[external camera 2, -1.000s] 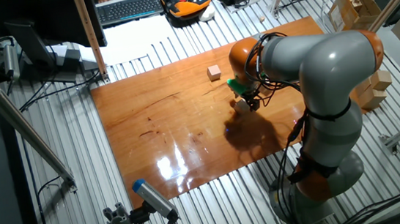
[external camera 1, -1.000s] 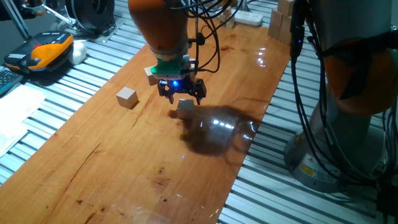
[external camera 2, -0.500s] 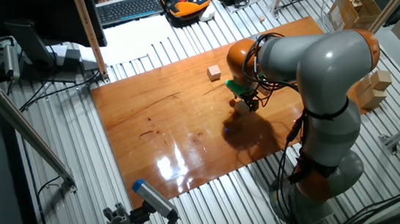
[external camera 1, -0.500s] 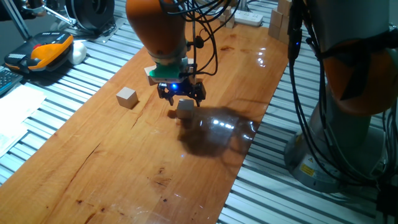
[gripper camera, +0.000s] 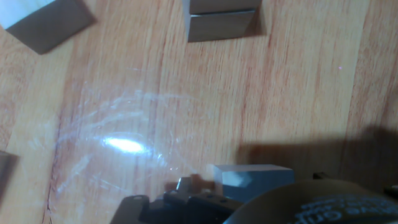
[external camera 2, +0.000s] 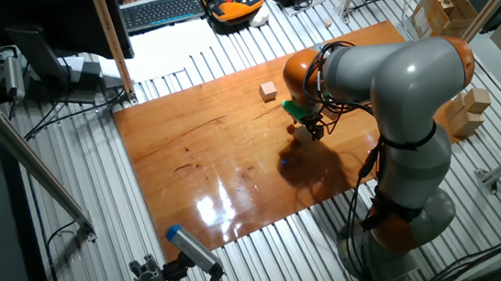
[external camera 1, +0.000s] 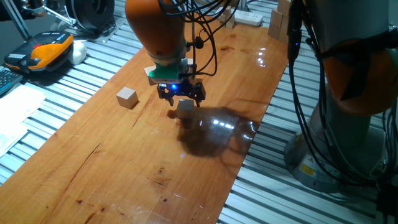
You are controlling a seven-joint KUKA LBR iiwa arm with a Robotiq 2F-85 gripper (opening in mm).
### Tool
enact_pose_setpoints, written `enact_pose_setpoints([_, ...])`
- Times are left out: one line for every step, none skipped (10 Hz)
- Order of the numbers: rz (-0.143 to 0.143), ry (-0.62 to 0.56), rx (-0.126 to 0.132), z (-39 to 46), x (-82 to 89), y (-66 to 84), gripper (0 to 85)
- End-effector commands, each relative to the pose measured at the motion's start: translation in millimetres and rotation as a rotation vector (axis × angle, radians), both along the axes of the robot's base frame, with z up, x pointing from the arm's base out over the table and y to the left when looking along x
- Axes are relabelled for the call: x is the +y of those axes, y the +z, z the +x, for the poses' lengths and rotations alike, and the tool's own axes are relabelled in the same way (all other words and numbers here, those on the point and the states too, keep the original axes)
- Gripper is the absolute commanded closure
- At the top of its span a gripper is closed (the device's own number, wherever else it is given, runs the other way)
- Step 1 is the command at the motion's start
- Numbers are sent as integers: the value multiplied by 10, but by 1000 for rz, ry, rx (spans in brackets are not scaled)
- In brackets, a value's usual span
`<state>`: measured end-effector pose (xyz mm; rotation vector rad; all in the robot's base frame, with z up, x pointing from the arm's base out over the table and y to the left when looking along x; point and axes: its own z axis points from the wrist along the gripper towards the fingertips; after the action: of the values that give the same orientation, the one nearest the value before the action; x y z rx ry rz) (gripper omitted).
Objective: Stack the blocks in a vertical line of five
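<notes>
One fixed view: the gripper (external camera 1: pixel 181 94) hangs low over the middle of the wooden table (external camera 1: pixel 124 162), with a small wooden block (external camera 1: pixel 185 107) directly beneath its fingertips, resting on the table.
Other blocks, this view: a second block (external camera 1: pixel 127 98) sits well apart to the left; a third block (external camera 1: pixel 151 73) peeks out just behind the gripper on the far side.
Fingers: they look parted to either side of the block, with nothing pinched; the jaw gap itself is too small here to be sure.
The other fixed view: the gripper (external camera 2: pixel 310 127) is a little right of the middle of the table (external camera 2: pixel 207 163), the arm bending over it; a lone block (external camera 2: pixel 269 91) lies farther off towards the keyboard side. The block under the fingers is partly hidden by the hand.
Hand view: one block (gripper camera: pixel 254 176) lies at the bottom edge, right against the gripper body. A stack of two is at the top centre, a further block (gripper camera: pixel 48 23) at the top left corner.
Key relation: judged from these views, the nearest block is straight below the fingers, so a short drop and a squeeze would take it; being a cube, it has no long axis to align with.
Task state: a stack of two is visible.
</notes>
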<state>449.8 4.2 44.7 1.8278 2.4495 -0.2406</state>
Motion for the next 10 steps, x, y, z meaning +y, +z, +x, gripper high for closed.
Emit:
enact_pose_setpoints([0,1,0,0,1,-3,170])
enact_pose_setpoints([1,3,-1,1,3,-12,170])
enact_pose_setpoints([-1,3,0,1,5,-18,170])
enact_pose_setpoints([-3,3,1,0,5,-17,170])
enact_pose_setpoints([-3,3,1,0,7,-18,170])
enact_pose_setpoints([-2,0,1,-1,9,-17,170])
enact_pose_setpoints([5,-1,-3,-2,10,-17,170])
enact_pose_setpoints([13,-2,-7,-2,10,-17,170])
enact_pose_setpoints([17,2,-9,-2,10,-17,170])
enact_pose_setpoints([22,6,-12,-2,9,-17,170])
